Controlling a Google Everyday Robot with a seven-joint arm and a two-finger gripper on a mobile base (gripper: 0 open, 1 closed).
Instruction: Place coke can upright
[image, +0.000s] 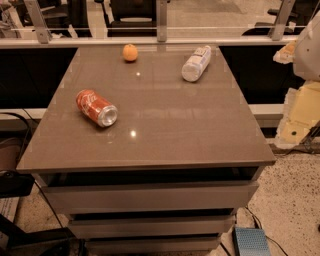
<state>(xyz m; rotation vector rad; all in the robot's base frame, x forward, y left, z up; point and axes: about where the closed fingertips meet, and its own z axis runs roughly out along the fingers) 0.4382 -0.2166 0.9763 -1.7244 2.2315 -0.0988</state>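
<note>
In the camera view, the coke can (96, 107) lies on its side on the left part of the grey table (180, 125), not far from the left edge. One silver end is turned toward the front right, and the red body with white script angles back to the left. It touches nothing else.

An orange (130, 52) sits near the rear edge, behind the can and well apart from it. A clear plastic bottle (196, 63) with a white label lies on its side at the rear right, also well apart from the can, its length angled toward the far right corner.

The gripper (299, 117) appears as pale, blocky parts at the right edge of the view, off the table's right side and well apart from the can. Whether it is apart or together I cannot tell.

Below the tabletop are stacked drawers (150, 197). A small blue box (250, 242) rests on the speckled floor at the front right. A dark cable (20, 120) runs along the left side. A metal railing (161, 20) stands behind the table
</note>
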